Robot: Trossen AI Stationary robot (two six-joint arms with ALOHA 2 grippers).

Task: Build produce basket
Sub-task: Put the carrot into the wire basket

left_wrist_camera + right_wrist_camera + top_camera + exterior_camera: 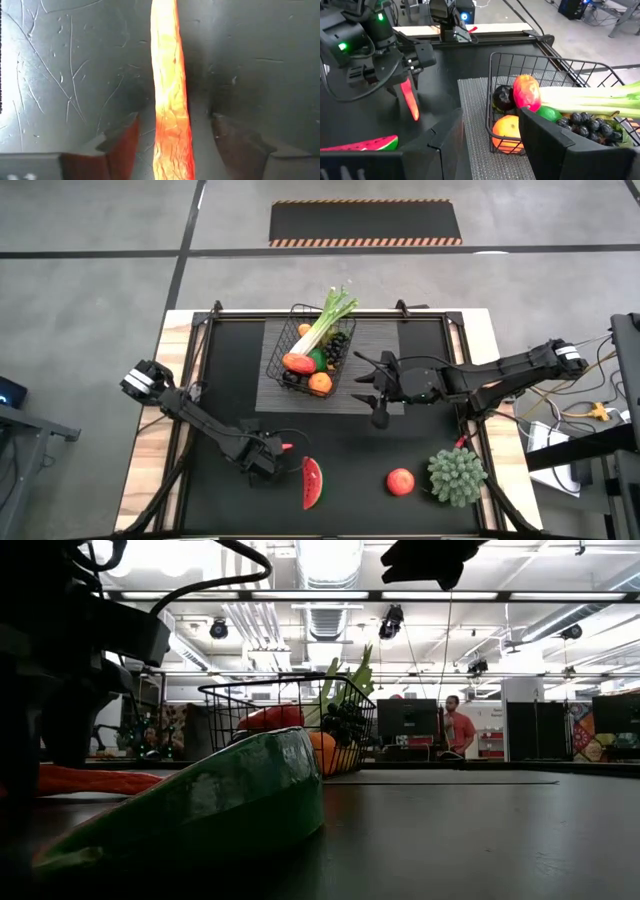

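A red chili (170, 75) lies flat on the black table top (288, 446). My left gripper (175, 117) is low over it, open, one finger on each side along its length, with a gap both sides. A watermelon slice (312, 482) rests on its side just right of that gripper. The black wire basket (318, 350) stands on the grey ribbed mat and holds a leek (600, 100), an orange (507, 132), a red fruit (527, 92), a lime and dark grapes (585, 125). My right gripper (372, 392) hovers open, right of the basket (490, 120).
A red apple (400, 481) and a spiky green ball (456, 476) sit near the table's near-right corner. The grey mat (375, 360) stretches right of the basket. Bare black surface lies between the mat and the watermelon. A person (458, 728) stands far off in the room.
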